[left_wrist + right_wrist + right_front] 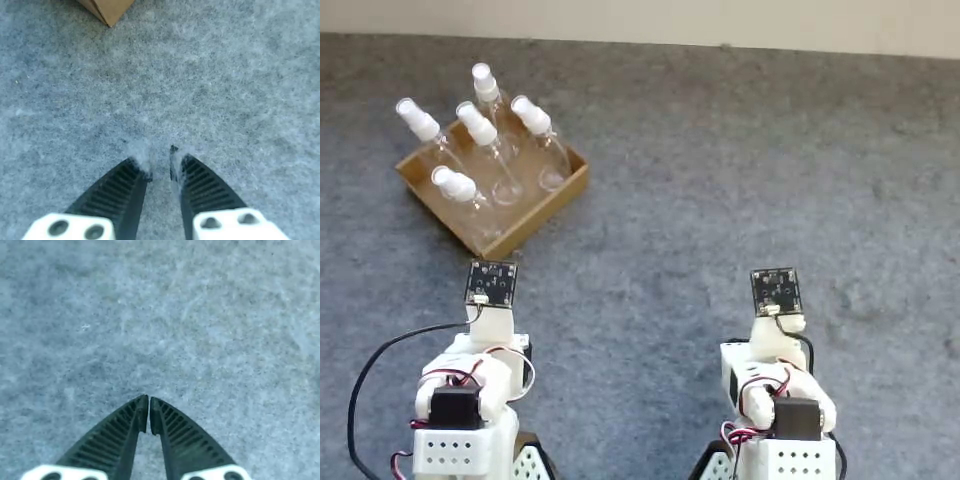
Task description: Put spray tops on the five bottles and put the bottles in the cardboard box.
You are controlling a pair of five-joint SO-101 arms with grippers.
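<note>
Upper left of the high view, five spray-topped bottles (480, 128) stand inside the cardboard box (545, 208), so both arms look parked: left gripper (159, 162) narrowly parted, right gripper (149, 405) closed, both empty.

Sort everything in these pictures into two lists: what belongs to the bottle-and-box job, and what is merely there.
Belongs to the job:
- five bottles, all standing in the box
- spray tops, one on each bottle
- cardboard box
- left gripper, holding nothing
- right gripper, holding nothing

Merely there:
- grey carpet-like table cover
- pale strip along the far edge
</note>
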